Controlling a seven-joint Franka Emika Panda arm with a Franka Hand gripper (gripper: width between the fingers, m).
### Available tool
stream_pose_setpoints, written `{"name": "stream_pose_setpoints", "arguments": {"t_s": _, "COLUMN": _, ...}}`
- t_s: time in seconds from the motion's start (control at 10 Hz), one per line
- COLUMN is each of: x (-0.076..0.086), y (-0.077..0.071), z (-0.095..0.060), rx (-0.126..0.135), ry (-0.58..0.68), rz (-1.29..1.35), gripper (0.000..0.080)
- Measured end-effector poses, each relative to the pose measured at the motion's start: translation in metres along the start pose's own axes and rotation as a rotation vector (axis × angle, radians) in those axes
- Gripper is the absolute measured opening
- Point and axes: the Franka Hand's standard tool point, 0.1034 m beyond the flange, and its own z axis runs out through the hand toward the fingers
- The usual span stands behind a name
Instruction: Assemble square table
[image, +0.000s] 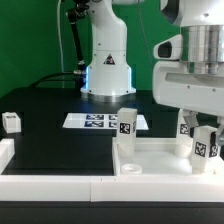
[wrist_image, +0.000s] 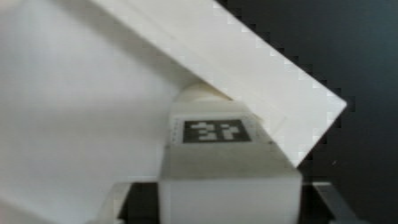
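Worktop (image: 50, 140) in black spreads across the exterior view, with a low white wall (image: 60, 185) along its near edge. At the exterior view's far left a lone leg (image: 10, 122) sits by the side wall, well apart from every other part. Next comes the marker board (image: 98, 121), lying flat in front of the robot base (image: 105, 70). Just past the board's end an upright leg (image: 126, 122) stands with its tag facing the camera, close to the rear corner of the tabletop slab (image: 155, 152). Whether it touches the slab cannot be told.

The slab lies hollow face up against the near wall and fills the lower part of the exterior view's right. Over its far end hangs the gripper (image: 205, 135), pointing down. A third leg (image: 185, 126) stands just beside it, and the held leg (image: 205, 143) sits under it, tag outward.

In the wrist view the gripper (wrist_image: 222, 200) has its dark fingers (wrist_image: 139, 205) pressed against both sides of the held leg (wrist_image: 217, 150), so the jaws are clamped on that block. The leg's tag shows clearly. The slab (wrist_image: 89, 100) spreads wide behind it, and the slab's raised rim runs slantwise across the leg's far end, touching or nearly so.
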Motion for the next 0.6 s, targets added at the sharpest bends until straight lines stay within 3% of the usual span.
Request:
{"name": "stream_pose_setpoints", "arguments": {"t_s": 0.3, "x": 0.0027, "y": -0.0011, "z": 0.0002, "rx": 0.023, "ry": -0.041, "rz": 0.262, "gripper": 0.0295}}
{"name": "stream_pose_setpoints", "arguments": {"t_s": 0.4, "x": 0.0026, "y": -0.0009, "z": 0.0004, "rx": 0.022, "ry": -0.040, "rz": 0.243, "gripper": 0.0366}}
{"name": "stream_pose_setpoints", "arguments": {"t_s": 0.5, "x": 0.0019, "y": -0.0008, "z": 0.0005, "rx": 0.021, "ry": -0.033, "rz": 0.196, "gripper": 0.0366}}
{"name": "stream_pose_setpoints", "arguments": {"t_s": 0.6, "x": -0.0017, "y": -0.0015, "z": 0.0006, "rx": 0.020, "ry": -0.001, "rz": -0.020, "gripper": 0.0502}}
